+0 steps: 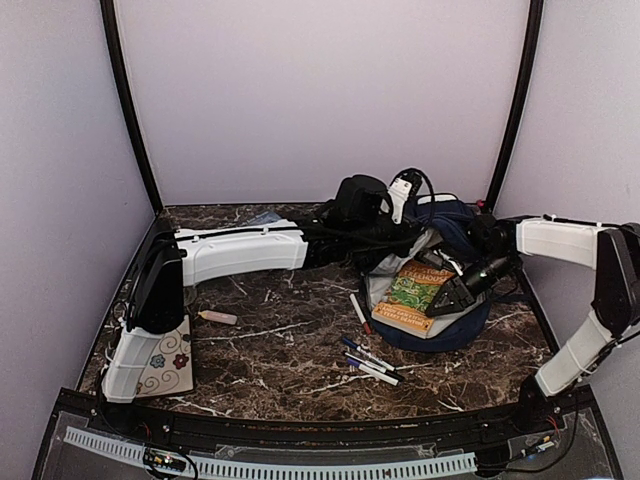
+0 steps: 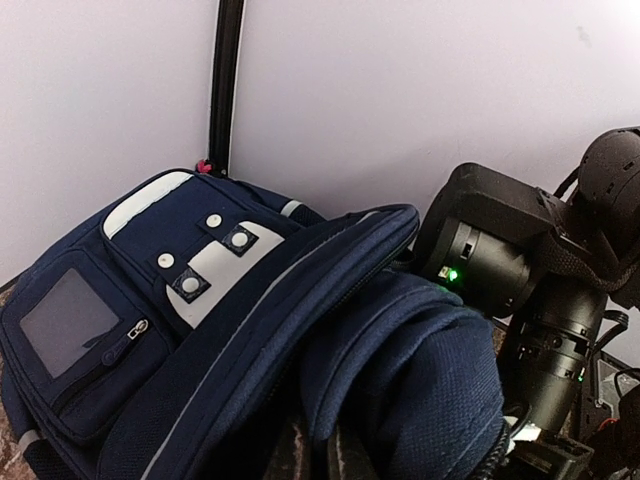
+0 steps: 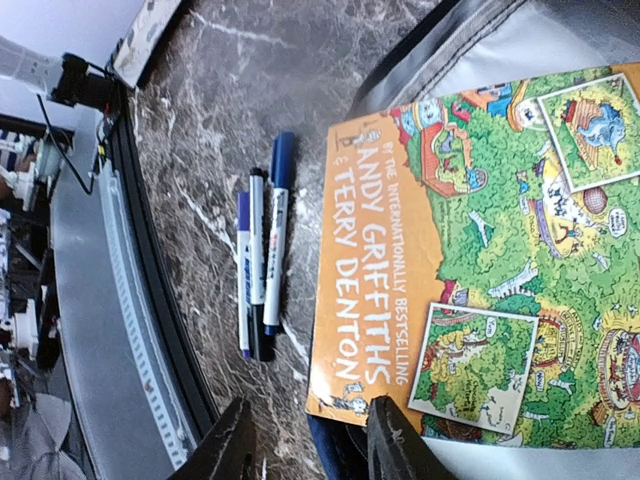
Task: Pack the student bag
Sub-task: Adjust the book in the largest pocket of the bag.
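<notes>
- The student bag (image 1: 452, 338) lies open toward the far right corner of the counter (image 1: 270, 340), pale lining showing. An orange-and-green book (image 1: 415, 290) rests in the opening.
- My left tool (image 1: 403, 195) is clenched, raised at the far side of the bag, with navy fabric bunched directly beneath it. I cannot tell whether any fabric is pinched.
- My right tool (image 3: 310, 445) is released, fingers parted and poised over the book's corner at the bag's rim.
- A cluster of pens (image 1: 368, 362) lies together on the counter just beside the bag, on the side toward the near edge.
</notes>
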Controlling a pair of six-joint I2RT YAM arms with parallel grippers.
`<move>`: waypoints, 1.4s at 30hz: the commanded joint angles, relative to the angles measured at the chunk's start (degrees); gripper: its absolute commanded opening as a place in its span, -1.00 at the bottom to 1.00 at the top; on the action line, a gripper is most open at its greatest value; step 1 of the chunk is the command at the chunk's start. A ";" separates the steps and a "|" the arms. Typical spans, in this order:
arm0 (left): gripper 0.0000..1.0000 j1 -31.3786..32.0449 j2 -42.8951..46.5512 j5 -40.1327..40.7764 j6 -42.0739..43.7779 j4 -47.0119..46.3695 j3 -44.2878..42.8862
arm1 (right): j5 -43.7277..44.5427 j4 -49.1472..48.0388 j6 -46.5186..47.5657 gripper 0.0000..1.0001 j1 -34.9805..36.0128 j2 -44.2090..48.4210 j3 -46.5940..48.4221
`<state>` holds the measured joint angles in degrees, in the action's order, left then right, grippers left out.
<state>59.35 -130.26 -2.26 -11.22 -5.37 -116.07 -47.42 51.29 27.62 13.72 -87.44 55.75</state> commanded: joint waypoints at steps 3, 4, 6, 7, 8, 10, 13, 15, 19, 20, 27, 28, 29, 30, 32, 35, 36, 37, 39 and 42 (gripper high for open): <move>-1.00 0.07 6.62 -1.30 -0.60 -4.75 -2.33 | 9.80 1.86 8.28 -0.16 5.53 0.16 1.81; -1.00 0.06 6.61 -1.29 -0.63 -4.65 -2.24 | 12.59 -0.01 7.91 -0.15 6.67 0.88 1.21; -1.00 0.06 6.59 -1.44 -0.69 -4.57 -1.97 | 17.84 -4.50 6.62 -0.10 8.83 3.02 -0.35; -1.00 0.04 6.59 -1.51 -0.75 -4.69 -1.89 | 19.97 -6.82 6.14 -0.06 9.86 3.97 -1.15; -1.00 -0.02 6.59 -1.59 -0.83 -4.82 -1.76 | 22.29 -8.83 5.87 -0.02 11.12 4.82 -1.99; -1.00 -0.03 6.60 -1.60 -1.03 -5.12 -1.56 | 26.06 -12.17 5.35 0.04 13.52 6.15 -2.99; -1.00 -0.03 6.59 -1.61 -1.04 -4.98 -1.60 | 27.67 -14.50 3.98 0.10 15.96 6.67 -2.68; -1.00 -0.11 6.59 -1.53 -0.99 -4.73 -1.59 | 28.97 -15.11 3.85 0.14 17.69 6.39 -2.54; -1.00 -0.20 6.60 -1.52 -1.16 -4.28 -1.61 | 34.22 -17.43 5.17 0.18 21.52 6.41 -4.69; -1.00 -0.20 6.64 -1.63 -1.23 -4.26 -1.64 | 34.90 -17.62 5.45 0.18 22.01 6.28 -4.99; -1.00 -0.29 6.59 -1.71 -1.00 -3.66 -1.82 | 43.53 -20.45 5.92 0.17 23.83 6.81 -6.44; -1.00 -0.29 6.59 -1.76 -0.99 -3.76 -1.83 | 45.59 -21.33 5.87 0.16 23.82 6.92 -6.62; -1.00 -0.29 6.59 -1.77 -1.07 -3.75 -1.82 | 47.87 -21.86 6.00 0.15 23.84 6.93 -6.76; -1.00 -0.29 6.61 -1.72 -1.16 -3.73 -1.82 | 50.51 -22.37 6.40 0.15 23.83 7.00 -7.00; -1.00 -0.33 6.60 -1.62 -1.19 -3.50 -1.94 | 53.74 -23.23 8.26 0.15 23.81 7.39 -7.86; -1.00 -0.37 6.59 -1.62 -1.25 -3.42 -1.93 | 57.81 -25.18 10.69 0.14 23.81 8.42 -9.42; -1.00 -0.38 6.66 -1.73 -1.21 -3.38 -1.90 | 59.16 -26.04 11.41 0.14 23.69 8.57 -9.91; -1.00 -0.38 6.60 -1.80 -1.20 -3.42 -1.89 | 60.81 -27.02 12.02 0.14 23.62 8.67 -10.28; -1.00 -0.38 6.62 -1.99 -1.28 -3.38 -1.93 | 63.39 -29.13 13.43 0.14 23.21 8.72 -10.75; -1.00 -0.38 6.64 -2.36 -1.40 -3.21 -1.80 | 66.03 -32.75 15.46 0.13 21.67 8.18 -11.17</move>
<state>59.05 -130.19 -3.86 -11.40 -3.75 -116.09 10.87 26.17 39.20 36.95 -79.77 45.45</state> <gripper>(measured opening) 0.050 0.568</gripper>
